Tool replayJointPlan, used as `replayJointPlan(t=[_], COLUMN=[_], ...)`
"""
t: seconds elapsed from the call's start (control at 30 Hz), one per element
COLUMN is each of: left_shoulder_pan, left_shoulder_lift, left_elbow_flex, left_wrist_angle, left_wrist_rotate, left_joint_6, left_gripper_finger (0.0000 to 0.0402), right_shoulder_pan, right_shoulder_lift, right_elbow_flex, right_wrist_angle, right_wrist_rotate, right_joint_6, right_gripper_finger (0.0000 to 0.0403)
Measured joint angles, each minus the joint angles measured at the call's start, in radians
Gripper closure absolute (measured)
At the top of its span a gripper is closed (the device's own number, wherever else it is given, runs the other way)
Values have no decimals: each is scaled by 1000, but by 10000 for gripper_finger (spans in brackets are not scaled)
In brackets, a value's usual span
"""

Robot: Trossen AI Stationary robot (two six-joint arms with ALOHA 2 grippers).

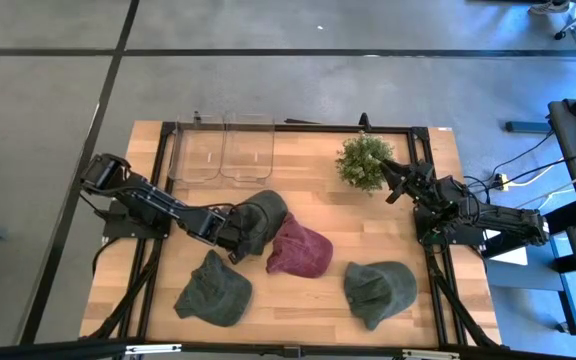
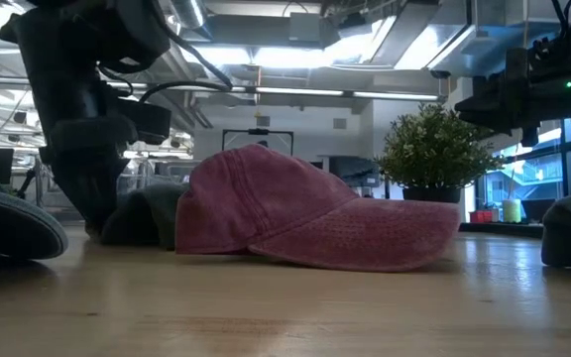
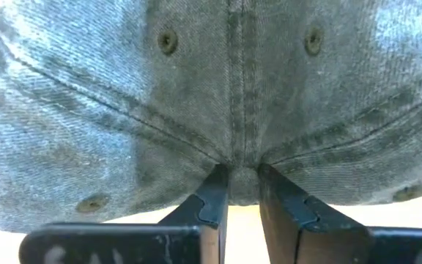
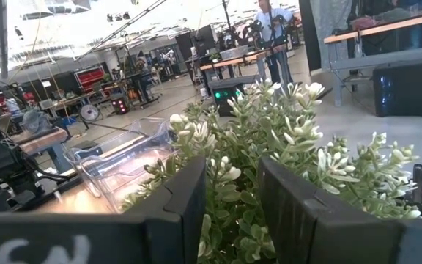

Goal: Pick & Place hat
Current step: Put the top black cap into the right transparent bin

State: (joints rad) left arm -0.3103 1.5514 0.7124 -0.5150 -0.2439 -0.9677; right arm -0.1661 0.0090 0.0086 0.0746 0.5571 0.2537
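Four caps lie on the wooden table. My left gripper [image 1: 230, 236] is shut on the grey-green cap [image 1: 261, 217], left of the maroon cap [image 1: 301, 250]; that cap fills the left wrist view [image 3: 218, 88] and shows low behind the arm in the low view [image 2: 147, 213]. The maroon cap [image 2: 305, 218] rests on its brim and crown edge. Two more green caps lie near the near edge, one on the left [image 1: 213, 290] and one on the right [image 1: 380, 290]. My right gripper [image 1: 392, 185] is open, raised beside the potted plant [image 1: 363, 160], touching nothing. My left gripper pinches a small fold of the grey-green cap's crown at a stitched seam [image 3: 242, 174], between its two fingertips [image 3: 215, 194]. It comes slanting down from the table's left side. The cap rests on the table.
Two clear plastic bins [image 1: 223, 150] stand at the far edge, left of the plant. The plant's leaves [image 4: 284, 139] fill the right wrist view past the fingers. A black frame [image 1: 298, 127] borders the table. Bare wood lies between the caps and the bins.
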Motion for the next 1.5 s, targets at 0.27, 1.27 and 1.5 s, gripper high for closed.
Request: replayJointPlan(t=[0.27,1.27,1.5], left_shoulder_pan=[3,321,518], left_shoulder_lift=[-104,-152,-145], left_elbow_flex=[67,864,864], left_wrist_angle=[-43,-419,-310], left_wrist_rotate=[-9,-521,-488], left_joint_6=[30,2231,2707], left_gripper_finger=[355,355,355], right_shoulder_pan=[0,0,0], right_shoulder_lift=[0,0,0], right_elbow_flex=[0,0,0], right_wrist_angle=[0,0,1], right_wrist_rotate=[0,0,0], right_joint_6=[-1,3,4], right_gripper_finger=[276,276,276])
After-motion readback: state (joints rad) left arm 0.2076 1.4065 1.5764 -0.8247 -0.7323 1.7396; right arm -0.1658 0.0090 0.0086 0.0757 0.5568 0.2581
